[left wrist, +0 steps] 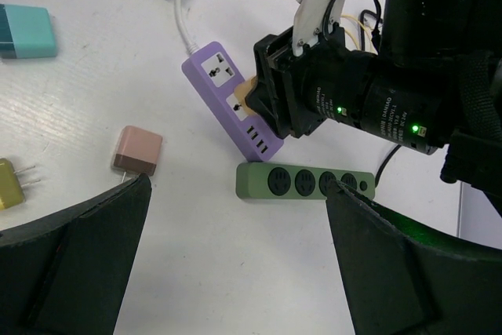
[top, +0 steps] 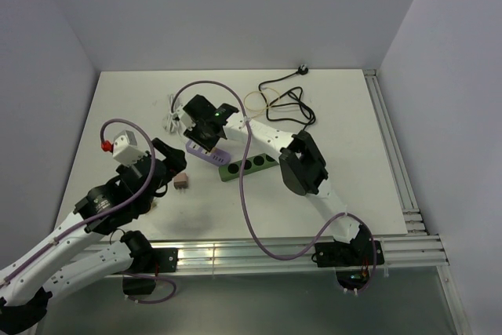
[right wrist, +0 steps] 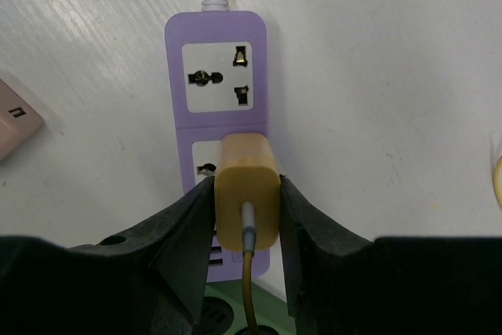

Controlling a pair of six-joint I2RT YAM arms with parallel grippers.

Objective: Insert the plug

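Observation:
My right gripper (right wrist: 248, 221) is shut on a yellow plug (right wrist: 248, 194) with a yellow cord. It holds the plug over the second socket of the purple power strip (right wrist: 216, 76); the first socket is bare. I cannot tell how deep the prongs sit. In the top view the right gripper (top: 202, 137) stands over the purple strip (top: 212, 155). From the left wrist view the strip (left wrist: 220, 84) lies aslant with the right gripper (left wrist: 274, 103) on it. My left gripper (left wrist: 235, 256) is open and empty, above bare table near a green power strip (left wrist: 306, 183).
A pink adapter (left wrist: 138, 151), a teal adapter (left wrist: 27, 30) and another yellow plug (left wrist: 8, 183) lie left of the strips. A black cable (top: 286, 103) and a white coiled cord (top: 169, 119) lie at the back. Walls enclose the table.

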